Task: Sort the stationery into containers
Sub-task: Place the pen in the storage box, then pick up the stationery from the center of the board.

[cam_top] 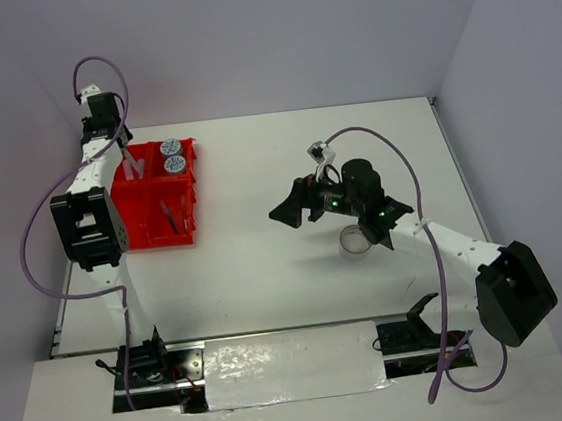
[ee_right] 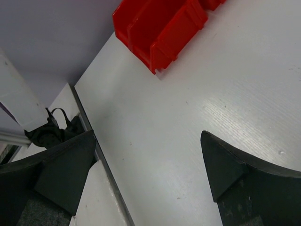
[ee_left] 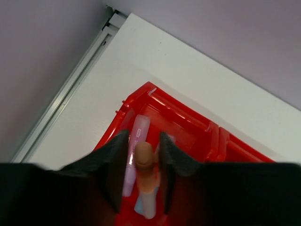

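Observation:
The red tray stands at the left of the table, and its back left corner shows in the left wrist view. Two blue-lidded tubs sit in its back right compartment. A thin pen lies in the front right one. My left gripper hangs over the back left compartment, jaws slightly apart around an orange-capped marker without touching it. A purple marker leans beside it. My right gripper is open and empty over mid-table. A clear tape roll lies under the right arm.
The table's left edge rail runs close to the tray. Walls close the table at the back and both sides. In the right wrist view the tray is at the top, with bare table between it and the fingers.

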